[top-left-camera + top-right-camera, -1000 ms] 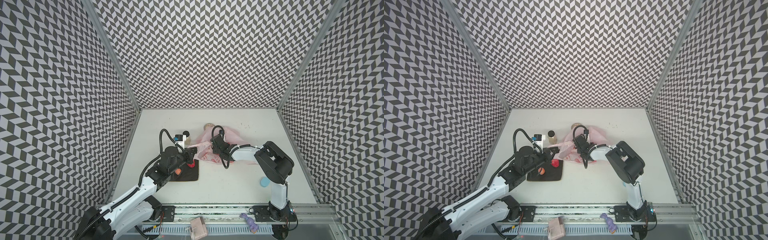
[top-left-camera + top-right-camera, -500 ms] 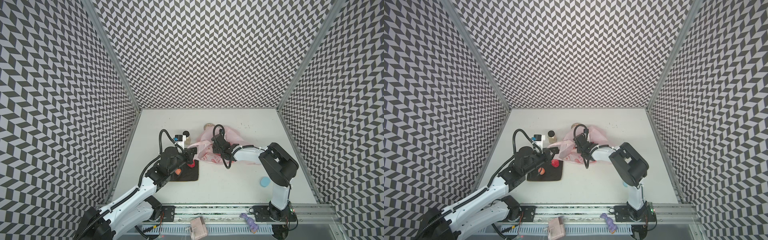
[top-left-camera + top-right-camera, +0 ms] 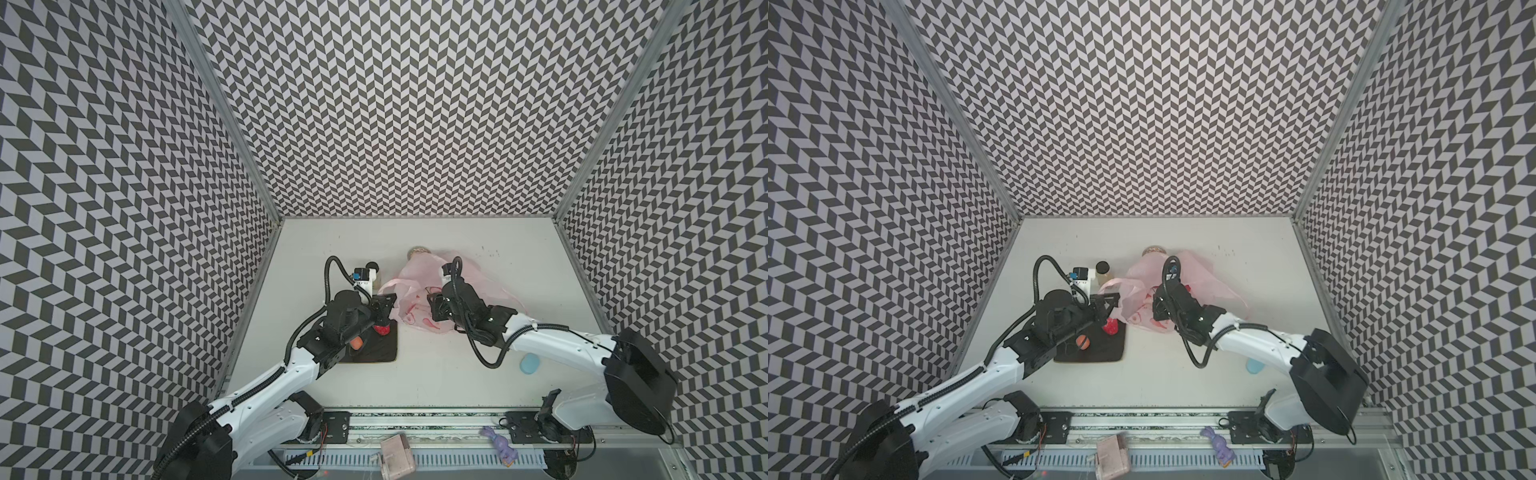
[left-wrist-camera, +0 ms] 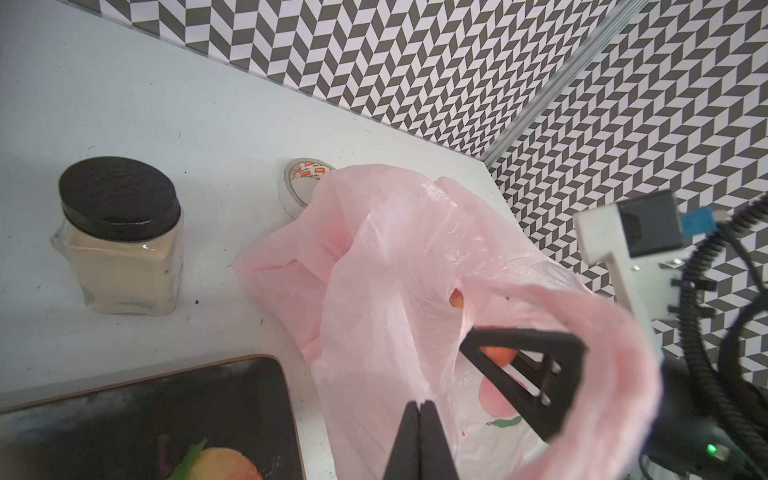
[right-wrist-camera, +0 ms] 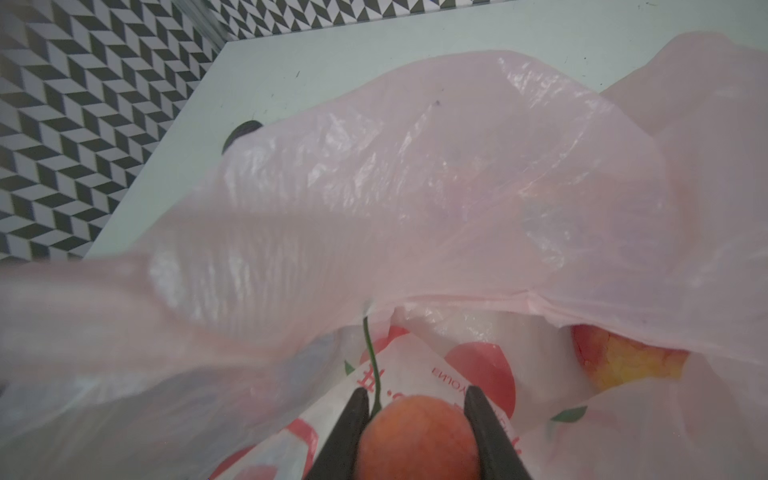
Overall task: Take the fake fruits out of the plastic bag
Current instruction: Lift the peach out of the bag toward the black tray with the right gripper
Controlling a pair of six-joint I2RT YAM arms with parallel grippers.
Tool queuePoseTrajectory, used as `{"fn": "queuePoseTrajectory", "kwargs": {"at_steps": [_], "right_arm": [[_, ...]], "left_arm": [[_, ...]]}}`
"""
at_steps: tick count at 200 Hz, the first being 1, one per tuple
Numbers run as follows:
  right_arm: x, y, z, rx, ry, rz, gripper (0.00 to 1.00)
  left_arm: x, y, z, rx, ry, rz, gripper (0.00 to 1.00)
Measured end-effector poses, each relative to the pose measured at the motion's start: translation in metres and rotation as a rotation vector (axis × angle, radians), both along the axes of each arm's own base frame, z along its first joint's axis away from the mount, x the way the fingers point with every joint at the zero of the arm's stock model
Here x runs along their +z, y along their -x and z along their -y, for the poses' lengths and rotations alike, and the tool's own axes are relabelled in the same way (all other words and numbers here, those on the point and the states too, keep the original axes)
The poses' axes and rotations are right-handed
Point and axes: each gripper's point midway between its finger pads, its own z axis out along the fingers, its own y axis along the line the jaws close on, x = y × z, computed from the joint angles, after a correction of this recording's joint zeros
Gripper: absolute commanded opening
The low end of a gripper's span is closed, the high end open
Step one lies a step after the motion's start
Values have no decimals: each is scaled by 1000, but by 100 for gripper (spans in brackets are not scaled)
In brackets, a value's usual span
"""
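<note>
One pink plastic bag (image 3: 415, 278) lies crumpled toward the back middle of the counter (image 3: 436, 374). The right jaws are inside its mouth and clamped on one peach-like ball (image 5: 415, 436). A second red-and-yellow fruit (image 5: 623, 361) lies deeper in, half under the film, so two fruits show inside the bag in the right wrist view. The left jaws are pressed together on the bag's edge, just beside one black tray (image 3: 1108, 353). On that tray lie two fruits, one red strawberry (image 3: 1111, 327) and one orange ball (image 3: 1082, 342). Farther back stand one jar (image 4: 120, 237) with a black lid and one tape roll (image 4: 309, 178), the roll partly hidden behind the bag. One pale blue object (image 3: 530, 365) lies on the counter beside the right arm.
</note>
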Motion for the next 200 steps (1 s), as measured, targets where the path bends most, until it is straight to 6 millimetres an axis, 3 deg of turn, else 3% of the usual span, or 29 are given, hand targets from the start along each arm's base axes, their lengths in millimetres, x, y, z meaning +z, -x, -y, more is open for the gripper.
{"fn": "queuePoseTrajectory", "kwargs": {"at_steps": [84, 123, 162, 200], "right_arm": [[60, 51, 16, 169, -117, 116, 17], [68, 78, -2, 334, -124, 137, 17], [56, 122, -42, 558, -77, 154, 18], [-2, 163, -93, 755, 71, 125, 18]], "left_arm": [[1, -7, 5, 5, 13, -1, 0], [6, -9, 5, 12, 24, 4, 0], [10, -13, 0, 29, 30, 14, 0], [21, -19, -3, 45, 38, 33, 0]]}}
